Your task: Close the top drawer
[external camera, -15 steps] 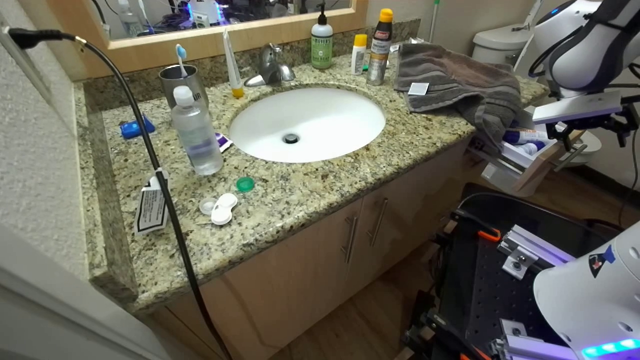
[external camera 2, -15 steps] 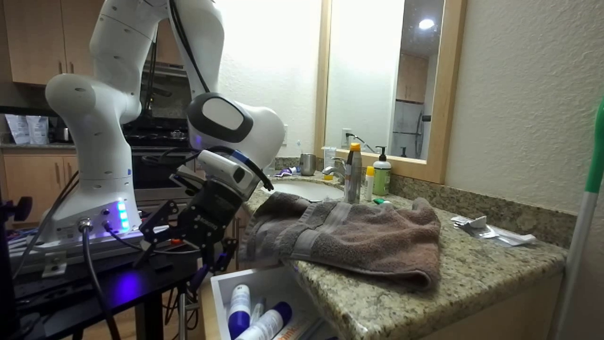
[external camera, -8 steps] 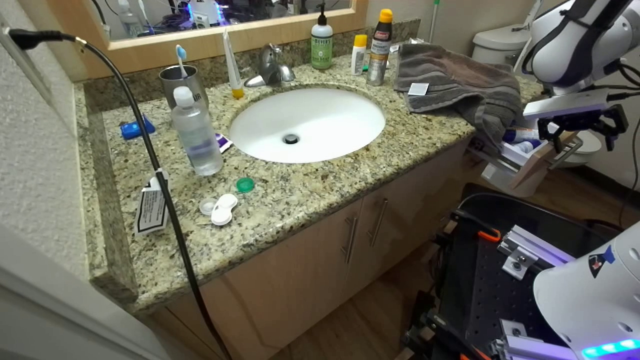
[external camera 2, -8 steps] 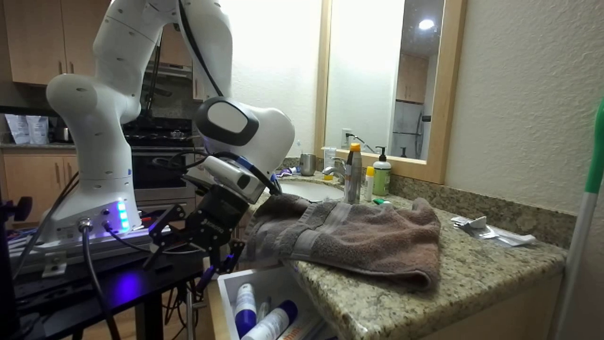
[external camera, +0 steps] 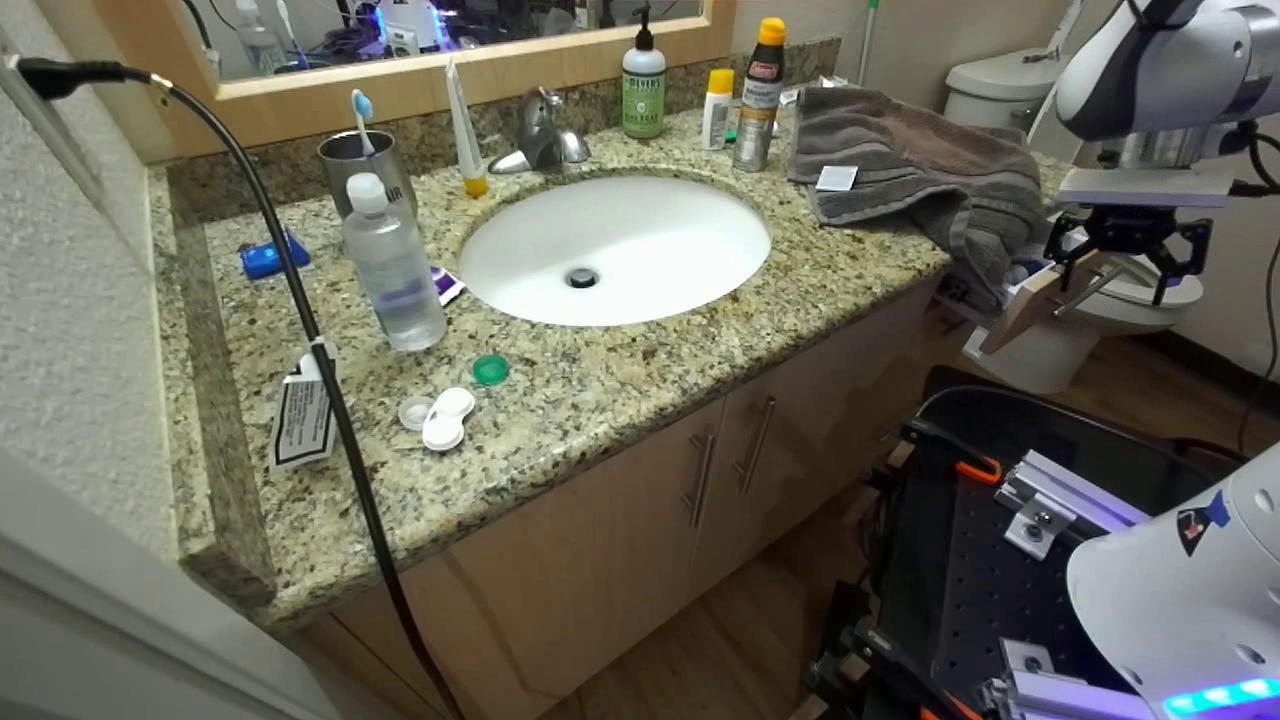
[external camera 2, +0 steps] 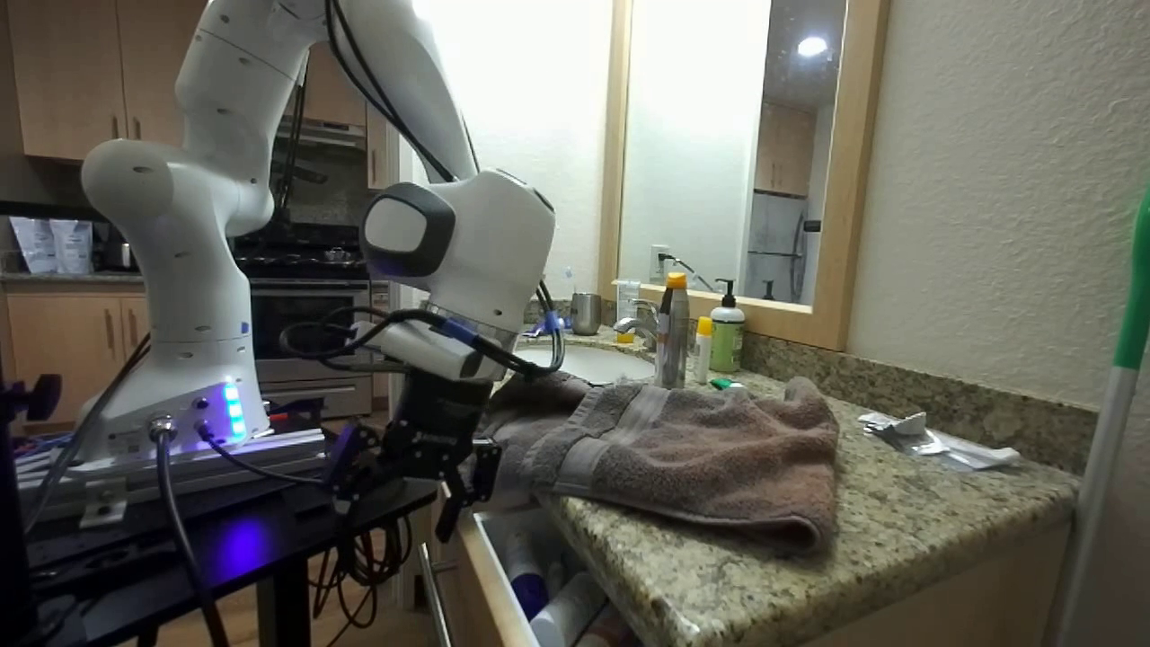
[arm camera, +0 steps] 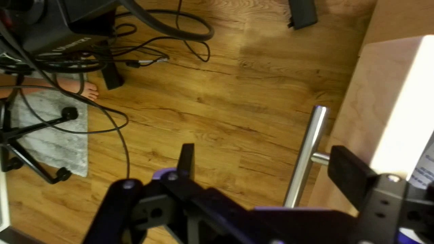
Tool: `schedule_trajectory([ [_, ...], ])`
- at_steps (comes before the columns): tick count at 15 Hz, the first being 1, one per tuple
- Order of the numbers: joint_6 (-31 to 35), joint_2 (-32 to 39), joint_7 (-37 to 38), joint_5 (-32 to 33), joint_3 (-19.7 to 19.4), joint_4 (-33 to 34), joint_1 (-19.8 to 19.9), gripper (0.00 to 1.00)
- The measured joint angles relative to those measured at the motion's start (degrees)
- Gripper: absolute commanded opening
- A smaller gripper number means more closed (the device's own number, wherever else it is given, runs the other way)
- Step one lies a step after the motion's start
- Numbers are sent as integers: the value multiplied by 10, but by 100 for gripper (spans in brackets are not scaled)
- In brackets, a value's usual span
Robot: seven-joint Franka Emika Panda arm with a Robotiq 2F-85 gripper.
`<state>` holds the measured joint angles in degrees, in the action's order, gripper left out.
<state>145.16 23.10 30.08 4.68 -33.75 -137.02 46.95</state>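
Observation:
The top drawer stands partly open below the counter's end, its light wood front (external camera: 1028,308) angled out; the front also shows in an exterior view (external camera 2: 492,580) and the wrist view (arm camera: 359,112). White and blue bottles (external camera 2: 530,575) lie inside. A silver bar handle (arm camera: 305,159) is on the front; it also shows in both exterior views (external camera: 1085,292) (external camera 2: 434,593). My gripper (arm camera: 263,152) is open and points down above the handle (external camera: 1112,290) (external camera 2: 395,512). One finger is at the drawer front, the other beyond the handle's outer side. Whether the finger touches the front cannot be told.
A grey-brown towel (external camera 2: 683,467) lies on the granite counter (external camera 2: 898,539) and hangs over its edge near the drawer. A black cart (external camera: 960,560) carries the robot base. Cables (arm camera: 112,115) lie on the floor. A toilet (external camera: 1000,90) stands beyond the drawer.
The drawer has moved inward and is less open than before, mostly in the last half second. My gripper has moved with it toward the cabinet and turned to point more straight down.

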Motion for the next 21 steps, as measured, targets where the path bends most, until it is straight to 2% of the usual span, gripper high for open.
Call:
schedule_trajectory([
  [2,33,4,-64,-72,17,1,16,100],
  [4,87,12,-89,-129,34,0,25,100],
  [9,240,49,-102,-234,71,-24,46,100],
  [12,305,55,-102,-278,95,-40,57,100],
  [14,326,56,-99,-293,105,-47,62,100],
  [18,327,56,-98,-293,105,-47,62,100],
  [21,327,55,-99,-289,93,-47,55,100],
])
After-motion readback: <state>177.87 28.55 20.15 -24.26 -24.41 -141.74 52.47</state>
